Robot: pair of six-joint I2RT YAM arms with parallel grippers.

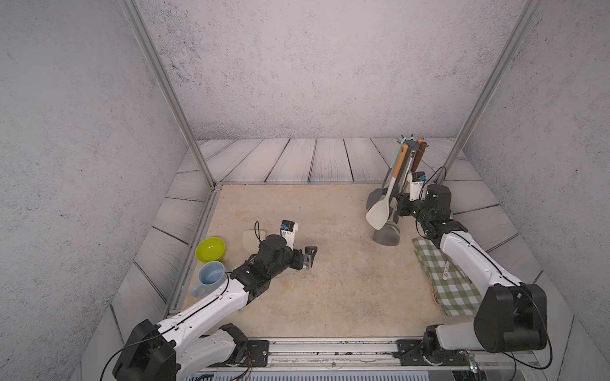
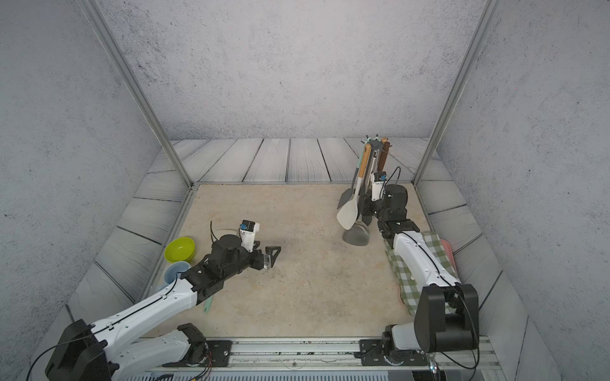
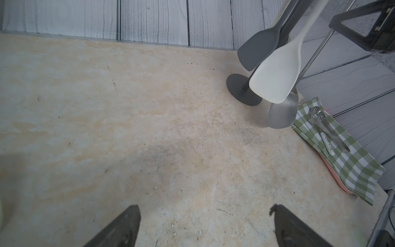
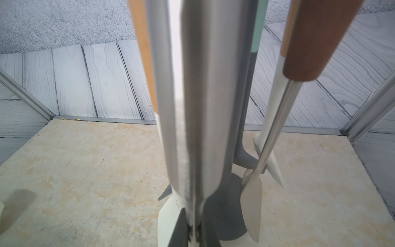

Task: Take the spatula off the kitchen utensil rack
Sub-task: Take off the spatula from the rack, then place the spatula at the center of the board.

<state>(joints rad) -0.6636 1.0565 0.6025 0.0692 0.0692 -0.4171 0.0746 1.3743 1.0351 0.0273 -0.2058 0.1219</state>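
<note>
Grasp step: your right gripper is clamped on the steel-handled spatula (my reading) hanging from the rack, the left gripper rests jaws apart well clear of the rack; next, raise the spatula free of the rack's top.

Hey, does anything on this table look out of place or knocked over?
Mildly odd: a mint-green utensil handle lies on the table half under the left arm, and a perforated steel utensil lies on the checked cloth. Nothing looks spilled or toppled.
</note>
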